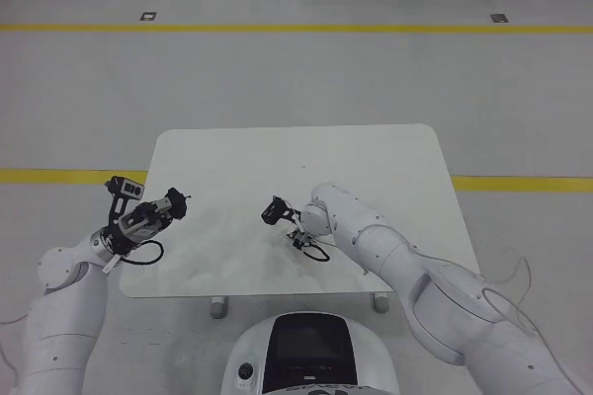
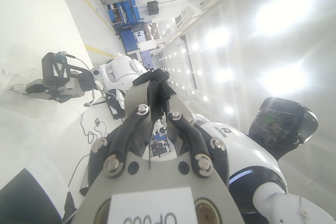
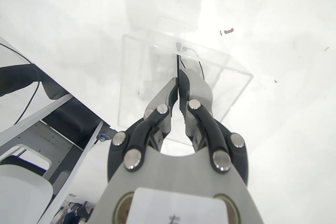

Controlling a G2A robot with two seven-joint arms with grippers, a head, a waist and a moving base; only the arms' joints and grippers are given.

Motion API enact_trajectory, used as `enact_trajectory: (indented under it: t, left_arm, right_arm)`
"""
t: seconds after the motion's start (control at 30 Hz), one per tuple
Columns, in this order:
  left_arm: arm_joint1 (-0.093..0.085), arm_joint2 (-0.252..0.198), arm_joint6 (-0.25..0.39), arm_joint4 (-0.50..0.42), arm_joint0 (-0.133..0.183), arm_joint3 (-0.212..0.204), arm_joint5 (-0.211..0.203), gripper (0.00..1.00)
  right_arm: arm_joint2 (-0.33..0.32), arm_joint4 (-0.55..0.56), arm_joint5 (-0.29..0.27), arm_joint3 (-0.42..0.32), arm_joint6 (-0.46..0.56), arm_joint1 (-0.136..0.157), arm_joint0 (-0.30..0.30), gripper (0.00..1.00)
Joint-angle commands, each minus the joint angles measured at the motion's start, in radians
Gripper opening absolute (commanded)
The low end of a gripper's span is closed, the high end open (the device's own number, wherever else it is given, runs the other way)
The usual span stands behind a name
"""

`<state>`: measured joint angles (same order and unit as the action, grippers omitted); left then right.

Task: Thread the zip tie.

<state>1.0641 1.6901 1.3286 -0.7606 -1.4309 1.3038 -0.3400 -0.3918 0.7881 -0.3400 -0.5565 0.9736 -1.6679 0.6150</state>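
Two grippers work over the white table (image 1: 376, 158), well apart from each other. At the table's left edge, the left gripper (image 1: 175, 203) is raised off the surface and tilted, its tips turned toward the middle of the table. In its wrist view the left gripper's fingers (image 2: 136, 96) are pressed together on a thin black strip (image 2: 150, 149), which runs back between them toward the wrist, and a bunch of black material (image 2: 157, 76) sits at the fingertips. Whether that strip is a second tie I cannot tell.

Further right, near the middle of the table and toward its front edge, the right gripper (image 1: 274, 210) points down at the surface. Its fingers (image 3: 183, 86) are closed tight on the zip tie (image 3: 178, 64), a narrow black strip that sticks straight out past the tips. The tie's far end reaches the upper edge of a clear plastic block (image 3: 131, 64) standing on the table just beneath the gripper. A thin black wire (image 3: 200, 63) curves beside the tie at that edge.
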Motion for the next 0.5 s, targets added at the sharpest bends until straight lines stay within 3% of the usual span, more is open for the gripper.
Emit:
enact_trajectory:
  t: [0.0, 0.4, 0.43, 0.47]
  left_arm:
    - [0.000, 0.000, 0.000, 0.000, 0.000, 0.000, 0.000, 0.00]
    - [0.000, 0.000, 0.000, 0.000, 0.000, 0.000, 0.000, 0.00]
    - [0.000, 0.000, 0.000, 0.000, 0.000, 0.000, 0.000, 0.00]
    - [0.000, 0.000, 0.000, 0.000, 0.000, 0.000, 0.000, 0.00]
  right_arm:
    - [0.001, 0.000, 0.000, -0.005, 0.003, 0.001, -0.004, 0.00]
    - [0.015, 0.009, 0.000, -0.111, 0.051, 0.041, 0.005, 0.00]
    - [0.018, 0.010, 0.000, -0.118, 0.055, 0.045, 0.009, 0.15]
    - [0.019, 0.009, 0.000, -0.123, 0.057, 0.047, 0.011, 0.22]
